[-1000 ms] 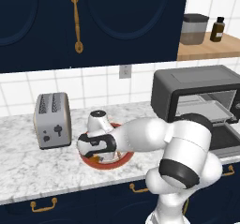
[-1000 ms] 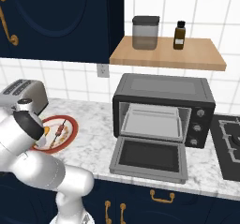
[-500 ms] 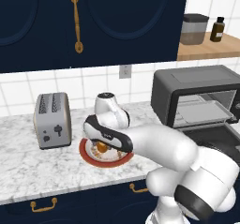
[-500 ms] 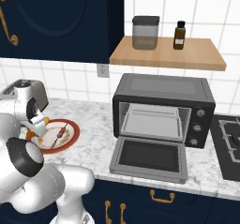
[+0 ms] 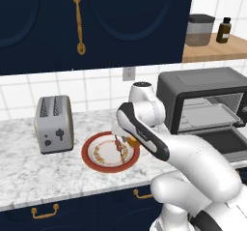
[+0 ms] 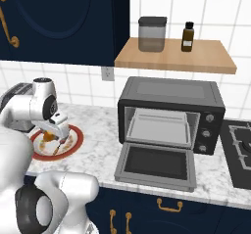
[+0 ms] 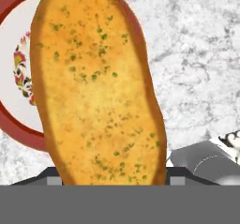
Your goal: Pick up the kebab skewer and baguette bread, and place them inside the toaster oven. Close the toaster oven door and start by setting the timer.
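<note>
Baguette bread (image 7: 98, 85) is looking golden-orange, oval, flecked with green herbs. Gripper (image 5: 126, 139) is clamping it over the red-rimmed plate (image 5: 91, 150), kebab skewer (image 5: 118, 145) lying on that plate.

1. The baguette bread (image 7: 98, 85) is covering a small part of the plate (image 7: 14, 120) beneath it.
2. The arm is hiding the plate's right rim in the left base view.
3. The hand's fingertips are showing on either side of the bread.
</note>
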Tool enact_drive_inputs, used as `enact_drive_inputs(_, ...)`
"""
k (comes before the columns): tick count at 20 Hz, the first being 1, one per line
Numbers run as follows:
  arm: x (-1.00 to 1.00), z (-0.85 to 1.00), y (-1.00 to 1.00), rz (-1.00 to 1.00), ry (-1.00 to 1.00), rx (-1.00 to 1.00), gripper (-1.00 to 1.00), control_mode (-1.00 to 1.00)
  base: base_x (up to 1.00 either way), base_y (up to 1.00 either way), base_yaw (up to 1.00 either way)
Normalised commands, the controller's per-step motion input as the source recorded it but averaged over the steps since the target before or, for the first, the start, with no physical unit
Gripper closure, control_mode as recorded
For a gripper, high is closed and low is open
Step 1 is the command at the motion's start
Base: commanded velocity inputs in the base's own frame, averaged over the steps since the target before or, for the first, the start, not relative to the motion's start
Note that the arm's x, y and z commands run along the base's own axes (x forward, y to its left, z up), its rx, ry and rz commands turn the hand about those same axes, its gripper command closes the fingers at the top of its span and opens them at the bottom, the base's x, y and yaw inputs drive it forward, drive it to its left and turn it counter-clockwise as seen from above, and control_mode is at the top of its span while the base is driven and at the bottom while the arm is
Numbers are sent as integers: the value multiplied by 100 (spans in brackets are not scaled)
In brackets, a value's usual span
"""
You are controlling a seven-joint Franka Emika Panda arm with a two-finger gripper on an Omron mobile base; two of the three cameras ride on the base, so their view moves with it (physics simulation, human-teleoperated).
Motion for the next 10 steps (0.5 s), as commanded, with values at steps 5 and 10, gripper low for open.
enact_drive_inputs(5,0,18,-100,15,2,-4,100,-100,0,0,0)
enact_drive_inputs(10,-28,-1,-95,22,-4,-14,100,-100,0,0,0)
